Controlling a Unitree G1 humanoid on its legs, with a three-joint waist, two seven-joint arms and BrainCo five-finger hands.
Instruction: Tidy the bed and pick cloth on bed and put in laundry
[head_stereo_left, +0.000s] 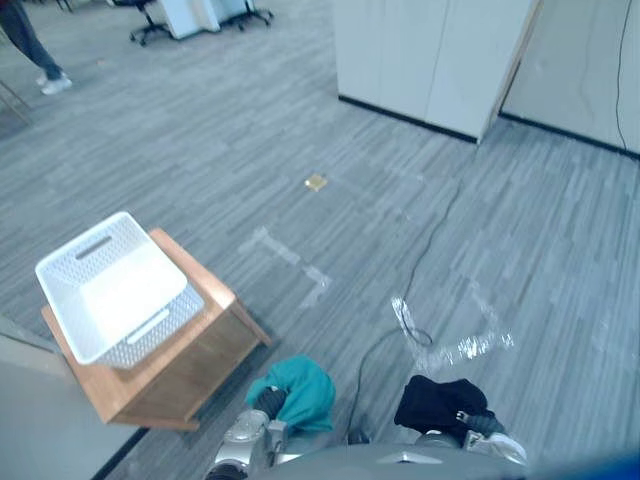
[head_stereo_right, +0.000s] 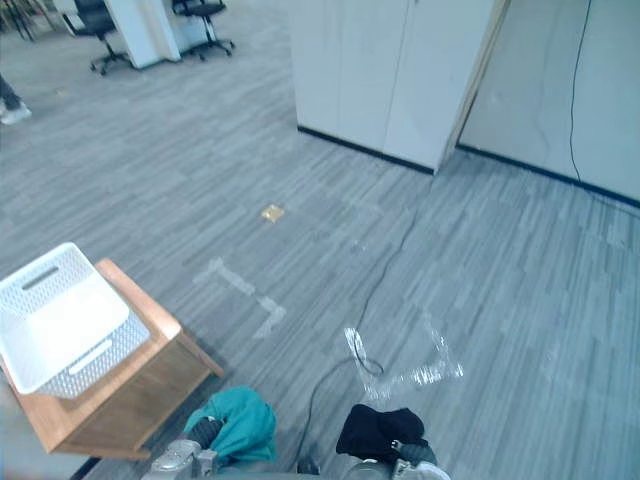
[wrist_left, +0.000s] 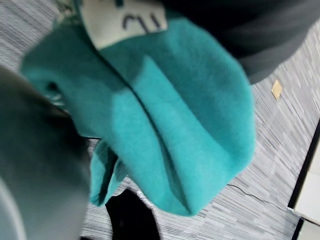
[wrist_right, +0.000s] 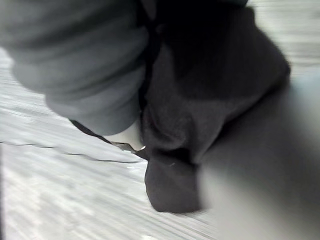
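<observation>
while teal cloth (head_stereo_left: 302, 390) covers left hand (head_stereo_left: 268, 403), black cloth (head_stereo_left: 438, 402) covers right hand (head_stereo_left: 480, 421).

teal cloth (head_stereo_left: 302, 392): bunched, hanging, left | black cloth (head_stereo_left: 438, 402): bunched, hanging, right | white basket (head_stereo_left: 155, 342): empty, upright on wooden table (head_stereo_left: 205, 350)

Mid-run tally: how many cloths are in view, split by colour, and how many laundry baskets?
Teal cloth: 1
Black cloth: 1
White basket: 1, on the wooden stand
Total: 3
</observation>
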